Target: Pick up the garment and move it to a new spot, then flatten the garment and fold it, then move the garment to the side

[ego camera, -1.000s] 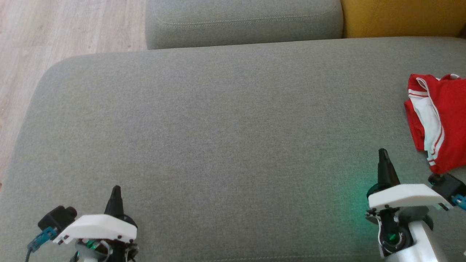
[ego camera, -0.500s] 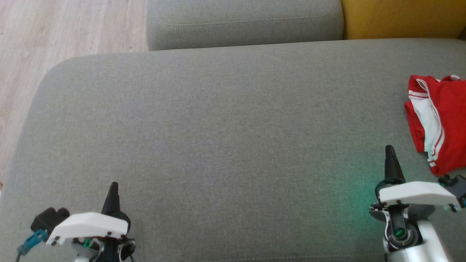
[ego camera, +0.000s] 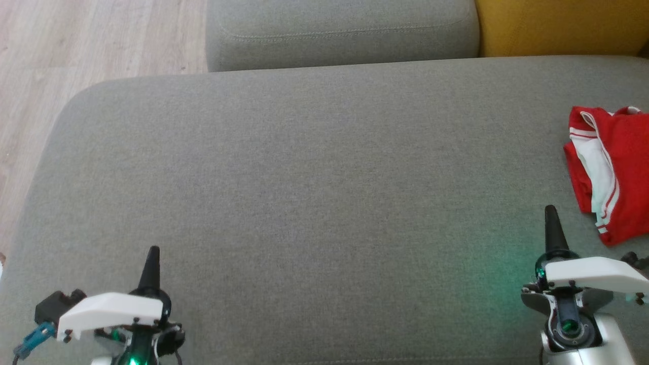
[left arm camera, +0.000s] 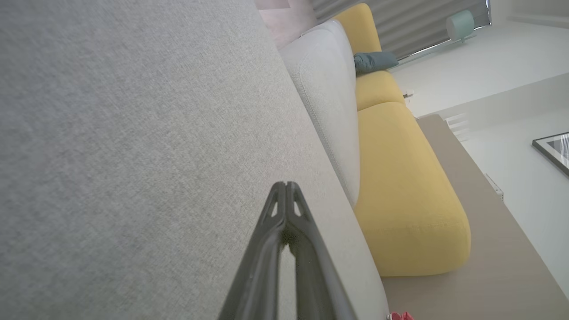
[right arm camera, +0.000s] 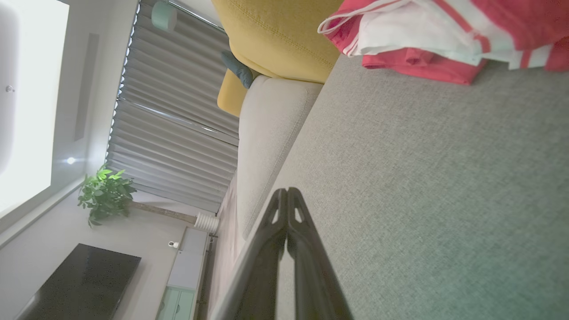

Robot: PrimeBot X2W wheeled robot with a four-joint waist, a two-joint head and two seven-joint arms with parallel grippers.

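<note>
The garment (ego camera: 616, 172) is red with white panels and stripes. It lies folded at the right edge of the grey sofa seat (ego camera: 314, 177), and it also runs along the top of the right wrist view as the garment (right arm camera: 426, 35). My right gripper (ego camera: 550, 215) is shut and empty, a short way left of and nearer than the garment. Its fingertips (right arm camera: 287, 195) meet over bare cushion. My left gripper (ego camera: 152, 256) is shut at the lower left, far from the garment, with its tips (left arm camera: 285, 189) pressed together above the seat.
A grey back cushion (ego camera: 339, 30) and a yellow cushion (ego camera: 557, 25) border the seat's far side. Wooden floor (ego camera: 76, 45) lies to the left. A blind, a potted plant (right arm camera: 104, 193) and a dark screen stand in the room behind.
Both grippers have drawn outward: the left one to the left, the right one to the right, nearer the garment's side. The garment has not moved.
</note>
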